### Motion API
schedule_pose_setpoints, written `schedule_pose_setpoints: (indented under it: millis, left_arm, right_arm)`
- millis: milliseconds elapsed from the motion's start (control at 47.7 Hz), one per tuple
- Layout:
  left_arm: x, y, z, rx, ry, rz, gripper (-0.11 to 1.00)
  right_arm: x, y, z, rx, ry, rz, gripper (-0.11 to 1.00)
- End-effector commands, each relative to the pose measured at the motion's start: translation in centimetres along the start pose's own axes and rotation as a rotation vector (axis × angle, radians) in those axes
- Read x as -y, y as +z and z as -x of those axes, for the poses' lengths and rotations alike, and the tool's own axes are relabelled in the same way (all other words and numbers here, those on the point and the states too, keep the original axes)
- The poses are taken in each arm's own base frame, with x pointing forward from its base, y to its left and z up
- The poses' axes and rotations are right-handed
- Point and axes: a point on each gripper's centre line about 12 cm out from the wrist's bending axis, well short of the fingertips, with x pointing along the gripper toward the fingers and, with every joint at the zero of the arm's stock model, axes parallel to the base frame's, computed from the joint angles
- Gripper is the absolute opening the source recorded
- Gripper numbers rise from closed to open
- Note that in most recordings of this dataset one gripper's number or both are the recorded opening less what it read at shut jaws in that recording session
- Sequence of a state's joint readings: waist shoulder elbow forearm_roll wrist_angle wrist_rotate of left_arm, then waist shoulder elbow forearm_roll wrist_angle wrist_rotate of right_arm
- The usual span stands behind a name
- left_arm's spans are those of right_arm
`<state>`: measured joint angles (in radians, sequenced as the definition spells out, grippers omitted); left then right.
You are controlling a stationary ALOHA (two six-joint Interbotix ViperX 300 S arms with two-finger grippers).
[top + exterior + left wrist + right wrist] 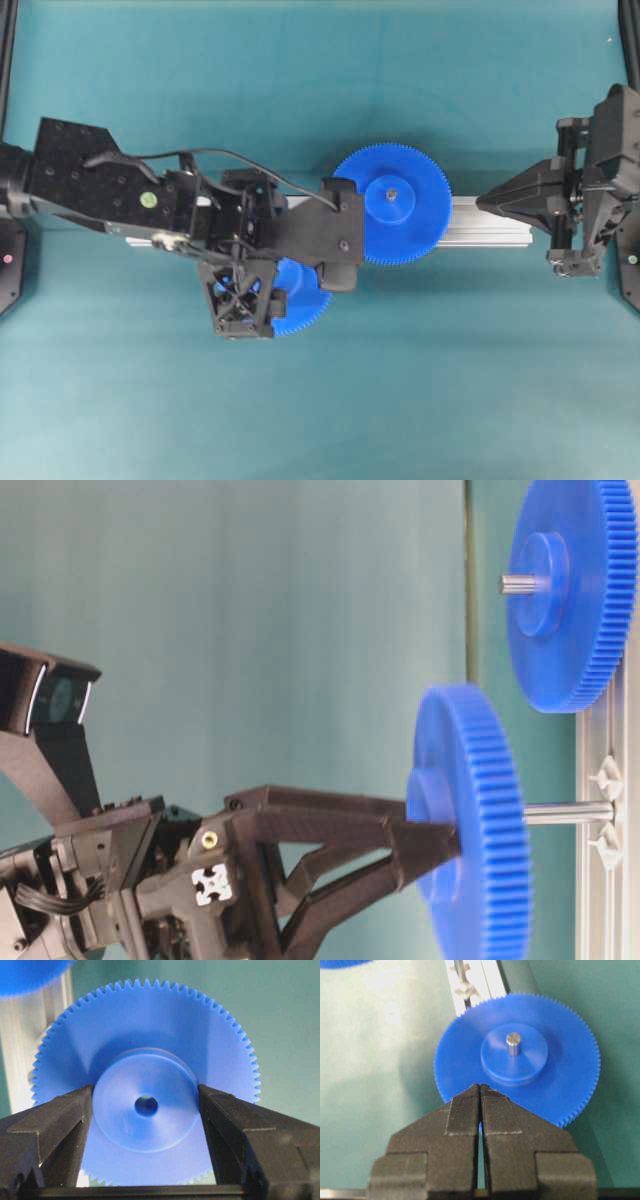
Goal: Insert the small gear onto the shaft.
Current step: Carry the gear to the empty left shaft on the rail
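The small gear [470,825] is held in the left gripper, off the shaft [568,812], beside the larger gear [572,590].

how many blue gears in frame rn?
2. The small gear sits in the left hand, gripped by its hub, not yet on the shaft. The large gear is already mounted on its own pin on the rail. None appear hidden.

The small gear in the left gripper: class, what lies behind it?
Behind the small gear, the shaft runs to the aluminium rail, two metal pieces at its foot. The gear hides the shaft's tip. The left gripper clamps the hub.
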<state>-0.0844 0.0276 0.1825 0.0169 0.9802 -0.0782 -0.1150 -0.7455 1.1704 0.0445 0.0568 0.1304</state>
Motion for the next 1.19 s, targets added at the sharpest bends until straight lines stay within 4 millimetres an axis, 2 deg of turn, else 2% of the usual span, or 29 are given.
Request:
schedule_pose_setpoints:
  millis: [0, 629, 838, 1174]
  left_arm:
    - [-0.4, 0.9, 2.8, 0.071, 0.000, 0.003, 0.70]
    - [-4.3, 1.1, 5.2, 0.115, 0.050, -0.023, 0.70]
    - [-5.2, 1.0, 4.9, 0.105, 0.060, -0.028, 0.70]
    - [-5.2, 0.8, 4.4, 0.102, 0.060, -0.027, 0.70]
  right_arm:
    - [-0.2, 0.7, 0.1, 0.021, 0.006, -0.006, 0.00]
    - [-0.2, 0.9, 0.8, 0.025, 0.009, -0.006, 0.00]
    - [-0.2, 0.8, 0.8, 0.023, 0.008, -0.009, 0.00]
    - [-0.2, 0.8, 0.8, 0.022, 0.008, -0.009, 0.00]
